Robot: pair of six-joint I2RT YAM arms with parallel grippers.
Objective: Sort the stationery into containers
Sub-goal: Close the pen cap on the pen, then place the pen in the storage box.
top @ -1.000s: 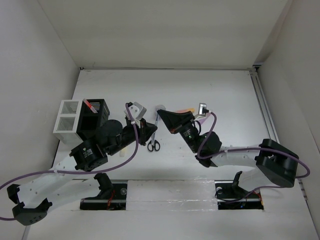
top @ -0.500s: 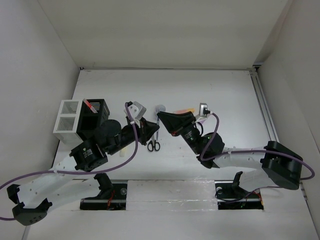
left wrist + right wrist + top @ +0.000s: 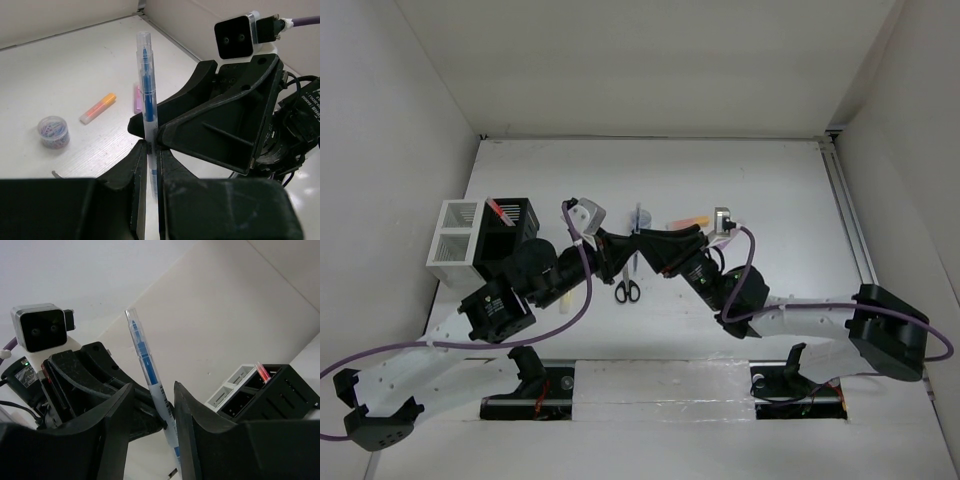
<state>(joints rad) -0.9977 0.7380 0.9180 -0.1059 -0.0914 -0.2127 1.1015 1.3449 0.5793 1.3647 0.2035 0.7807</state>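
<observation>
Item, one blue pen point(image 3: 145, 75) – upright, mid-handover. In the last second the two arms have closed in until their fingertips meet, and the right gripper point(image 3: 152, 395) has gone from nearly closed to partly parted, its fingers now standing loose either side of the barrel. The left gripper point(image 3: 150, 150) is pinched narrow on the lower barrel, so the pen now appears to belong to the left arm, the one nearer the containers, ready for carrying over. Loose stock on the table beyond the left fingers: one orange highlighter point(image 3: 98, 108), one pink highlighter point(image 3: 136, 97) half hidden behind the pen, and one round tub of paper clips point(image 3: 53, 132). One pair of scissors point(image 3: 627, 289) lies just beneath the meeting fingers. A pale yellow stub shows under the left arm – too hidden to name. Containers, two, well behind the left fingers: one white container point(image 3: 455, 243) with two compartments, and one black container point(image 3: 510, 235) holding one red pen point(image 3: 502, 210).
</observation>
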